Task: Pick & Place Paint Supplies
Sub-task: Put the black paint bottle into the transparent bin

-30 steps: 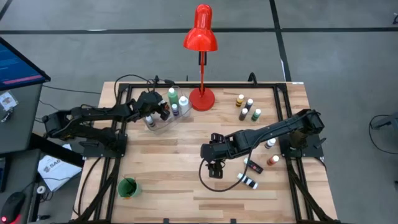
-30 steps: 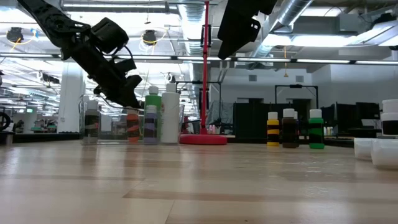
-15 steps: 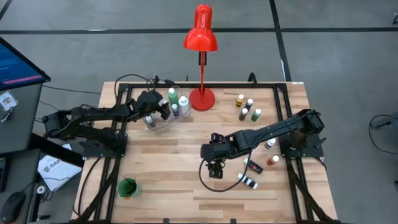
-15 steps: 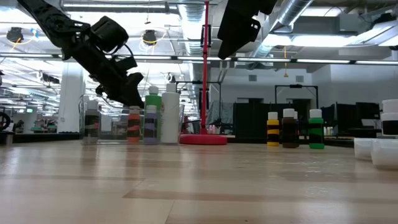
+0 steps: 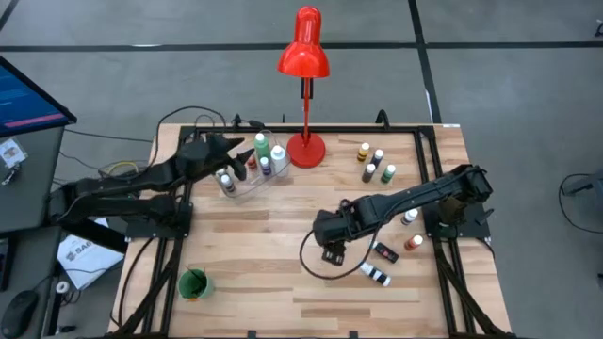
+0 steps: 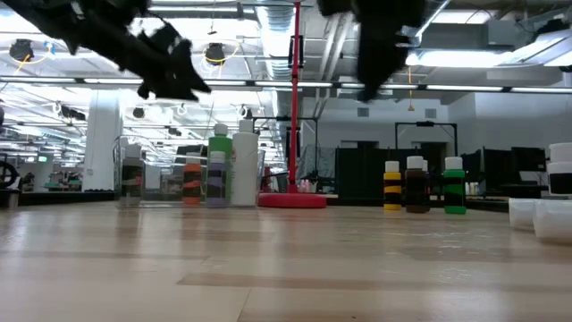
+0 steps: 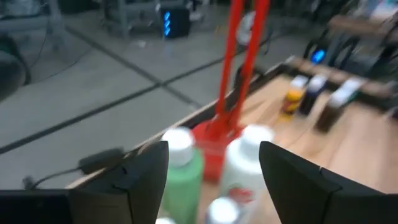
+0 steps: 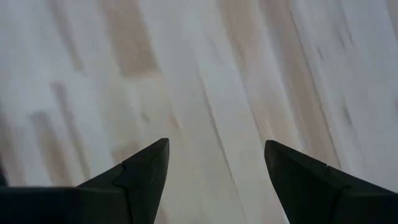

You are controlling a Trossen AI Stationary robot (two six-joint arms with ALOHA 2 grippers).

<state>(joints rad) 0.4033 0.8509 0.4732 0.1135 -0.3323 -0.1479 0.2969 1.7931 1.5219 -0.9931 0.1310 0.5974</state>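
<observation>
Small paint bottles stand in groups. Some sit in a clear container (image 5: 236,184) at the far left; a green bottle (image 7: 183,165) and a white bottle (image 7: 249,155) stand in it too, near the red lamp's base (image 5: 306,149). Several more stand far right (image 5: 375,162), two stand near the right arm (image 5: 412,230), and two lie on their sides (image 5: 381,264). My left gripper (image 5: 236,157) hangs open above the container, holding nothing. My right gripper (image 5: 330,249) is open over bare wood at mid-table, left of the lying bottles. No brushes show.
The tall red desk lamp (image 5: 303,52) stands at the far edge between the bottle groups. A green cup (image 5: 193,282) sits near the near left corner. Cables run along the far left edge. Bare wood lies across the table's near half (image 5: 283,301).
My left gripper has risen from the clear container, well above the bottle caps, and its arm has stretched out. My right gripper has shifted a little toward the table's right edge, closer to the lying bottles. The bottles have stayed put.
</observation>
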